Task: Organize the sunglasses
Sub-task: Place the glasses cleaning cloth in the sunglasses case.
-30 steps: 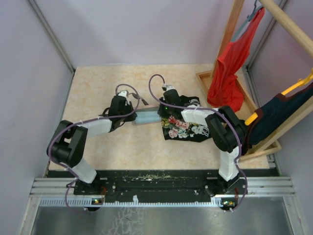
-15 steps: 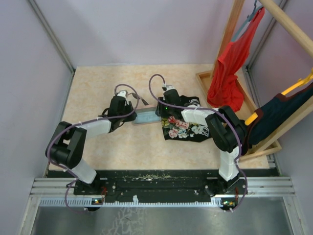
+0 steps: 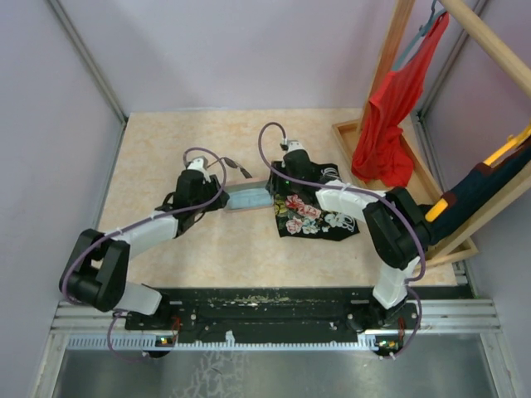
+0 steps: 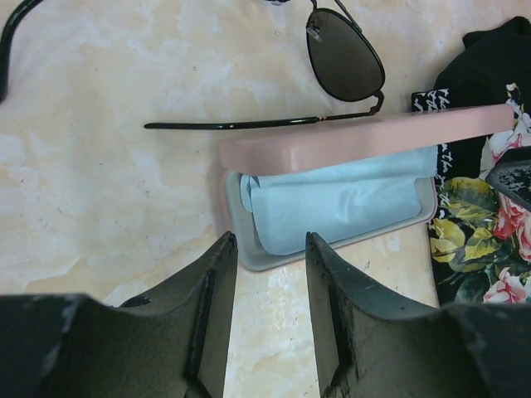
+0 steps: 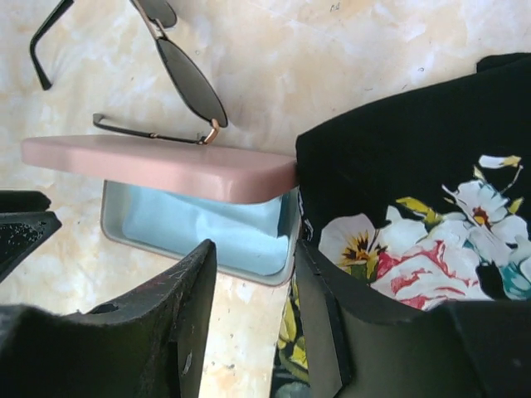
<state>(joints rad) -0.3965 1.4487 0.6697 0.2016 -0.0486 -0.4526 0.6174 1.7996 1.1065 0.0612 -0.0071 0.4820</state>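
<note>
Around the middle of the tabletop: the pink case sits with its lid raised, the light-blue cloth in its tray, and both arms crowd in on it.
The sunglasses: flat on the tabletop just beyond the case, on its far-edge side. They are unfolded and nobody's holding them.
Their heading: the nearer temple arm runs alongside the case lid, so the arms trail toward the left edge and the lenses face the right edge. The lens row runs off toward the far edge.
The left gripper: fingers parted, nothing between them, at the case's left end.
The right gripper: parted and empty too, at the case's right end beside the floral fabric.
Why so: the case looks opened to receive the glasses — they'd likely need folding first.
</note>
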